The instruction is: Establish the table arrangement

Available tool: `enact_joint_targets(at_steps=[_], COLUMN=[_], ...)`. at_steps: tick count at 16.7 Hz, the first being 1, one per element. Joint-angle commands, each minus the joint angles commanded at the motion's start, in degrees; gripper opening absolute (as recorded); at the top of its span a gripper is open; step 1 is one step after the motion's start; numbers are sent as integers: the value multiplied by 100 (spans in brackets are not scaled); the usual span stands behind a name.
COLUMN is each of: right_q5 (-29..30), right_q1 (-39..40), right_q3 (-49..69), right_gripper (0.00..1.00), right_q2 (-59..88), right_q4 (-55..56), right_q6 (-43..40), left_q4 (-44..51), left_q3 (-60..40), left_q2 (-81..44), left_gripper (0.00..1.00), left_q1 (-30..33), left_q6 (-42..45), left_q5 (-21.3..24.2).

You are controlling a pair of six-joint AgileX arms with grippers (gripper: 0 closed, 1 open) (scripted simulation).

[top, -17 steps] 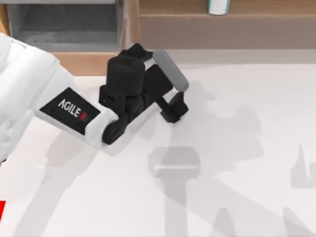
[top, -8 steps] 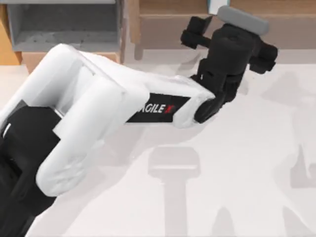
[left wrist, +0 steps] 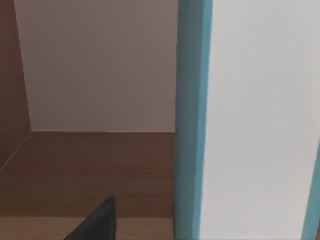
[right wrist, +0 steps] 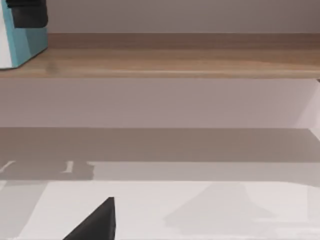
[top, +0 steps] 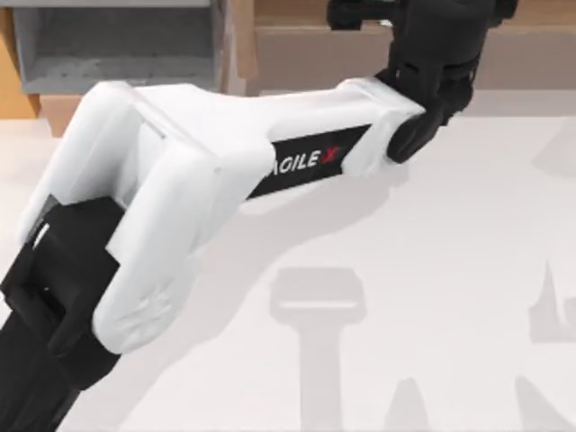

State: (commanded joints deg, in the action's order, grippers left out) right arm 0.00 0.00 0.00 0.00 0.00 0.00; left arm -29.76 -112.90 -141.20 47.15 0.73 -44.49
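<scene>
Top view: white table (top: 432,297) spanning the whole foreground; left arm (top: 207,171), white with a black band reading "AGILE X", stretched diagonally from lower left to the brown shelf (top: 306,45) at the far edge; drawer box (top: 117,45), grey inside, far left. Left gripper (top: 360,11) over the shelf, finger state cannot be told. Left wrist view: white, teal-edged object (left wrist: 250,120) close up on the shelf.

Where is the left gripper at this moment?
In the top view the left gripper is at the far edge, right of centre, reaching over the brown shelf; its wrist view shows a white and teal object close ahead.
</scene>
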Motion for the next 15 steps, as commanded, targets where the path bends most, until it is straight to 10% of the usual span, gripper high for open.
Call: enact_joint_targets(at_steps=[15], right_q5=[0], right_q1=[0], right_q3=[0], right_gripper=[100], right_q2=[0], right_q4=[0], right_q6=[0], left_q4=[354], left_q3=[-739], left_q2=[-392], left_gripper=[100], left_q1=[-145], left_q6=[-14], left_q5=[145])
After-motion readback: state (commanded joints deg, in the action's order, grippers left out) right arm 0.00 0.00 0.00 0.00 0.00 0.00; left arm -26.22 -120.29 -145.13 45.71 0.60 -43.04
